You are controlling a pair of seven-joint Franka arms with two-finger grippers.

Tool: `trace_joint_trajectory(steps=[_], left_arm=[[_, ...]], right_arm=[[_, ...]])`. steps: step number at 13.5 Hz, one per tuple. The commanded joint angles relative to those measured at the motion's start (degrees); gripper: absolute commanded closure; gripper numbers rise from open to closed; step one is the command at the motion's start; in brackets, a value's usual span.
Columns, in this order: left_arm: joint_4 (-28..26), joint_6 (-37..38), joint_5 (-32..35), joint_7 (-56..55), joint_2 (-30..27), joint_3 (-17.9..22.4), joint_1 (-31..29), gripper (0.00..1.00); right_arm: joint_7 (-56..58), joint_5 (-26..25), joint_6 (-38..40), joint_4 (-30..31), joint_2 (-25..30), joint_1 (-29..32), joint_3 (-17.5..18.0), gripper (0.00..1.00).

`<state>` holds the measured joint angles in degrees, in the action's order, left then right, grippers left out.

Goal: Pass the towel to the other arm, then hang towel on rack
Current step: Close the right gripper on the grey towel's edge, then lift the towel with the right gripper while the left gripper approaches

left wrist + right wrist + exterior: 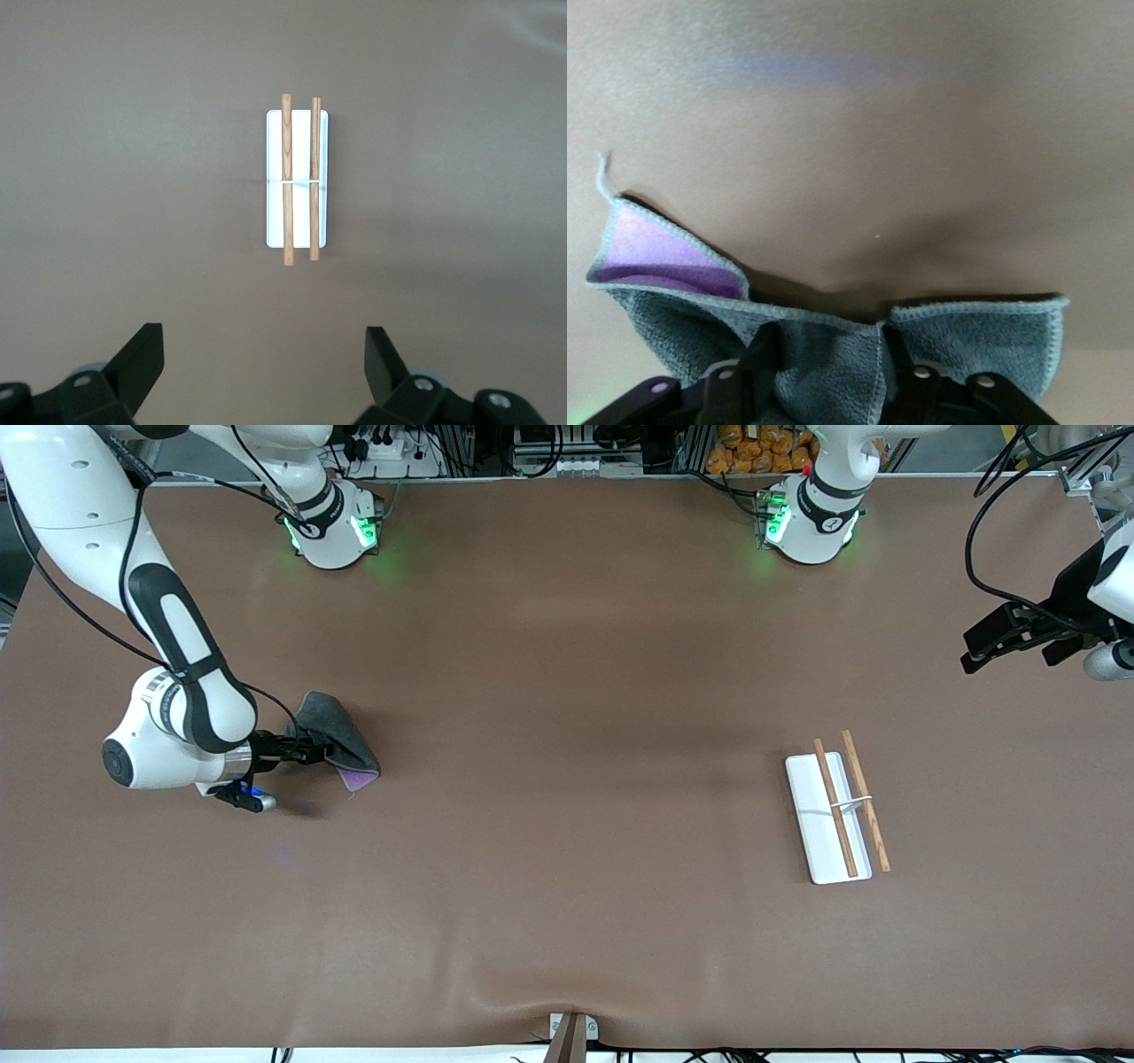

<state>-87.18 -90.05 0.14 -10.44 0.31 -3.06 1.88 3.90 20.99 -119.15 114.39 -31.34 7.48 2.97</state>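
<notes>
Towel (pixel 341 737), dark grey with a lilac corner, sits bunched at the right arm's end of the table (pixel 549 824), not yet pinched by the right gripper (pixel 321 755), whose fingers (pixel 757 363) are closing on its folded edge. Rack (pixel 837 808), white base with two wooden rods, lies well apart toward the left arm's end; left gripper (pixel 1010 638) hangs high over that end, fingers spread wide, holding nothing. Table is covered in plain brown matte sheet, wrinkled at the edge nearest the front camera; cables and clutter line the base side.

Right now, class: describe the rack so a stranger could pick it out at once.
On the brown table, look toward the left arm's end. The rack lies there alone: a white oblong base with two thin wooden rods along it, joined by a white crosspiece. The only other loose item, the grey towel, is at the right arm's end.
</notes>
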Motion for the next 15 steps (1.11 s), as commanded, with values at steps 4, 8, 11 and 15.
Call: trace_joint_trajectory(steps=[4, 8, 11, 15], left_arm=[[-0.01, -0.39, -0.84, -0.46, 0.3, -0.2, 0.05, 0.0], [-0.1, -0.92, -0.84, -0.46, 0.31, -0.28, 0.14, 0.0], [-0.1, -1.35, -0.84, -0.46, 1.01, -0.37, 0.49, 0.0], [0.25, -2.06, -1.11, -1.77, 1.89, -0.64, 3.91, 0.0]], right_arm=[[-0.29, 0.37, 4.36, -2.06, 1.28, -0.27, -0.16, 1.0], [-3.0, 0.28, 12.77, -8.46, 1.54, 0.17, -0.33, 1.0], [-10.46, 0.28, 21.21, -15.58, 1.46, -0.45, -0.25, 1.0], [-27.92, 2.2, 29.67, -25.25, 1.54, -5.7, 0.98, 1.0]])
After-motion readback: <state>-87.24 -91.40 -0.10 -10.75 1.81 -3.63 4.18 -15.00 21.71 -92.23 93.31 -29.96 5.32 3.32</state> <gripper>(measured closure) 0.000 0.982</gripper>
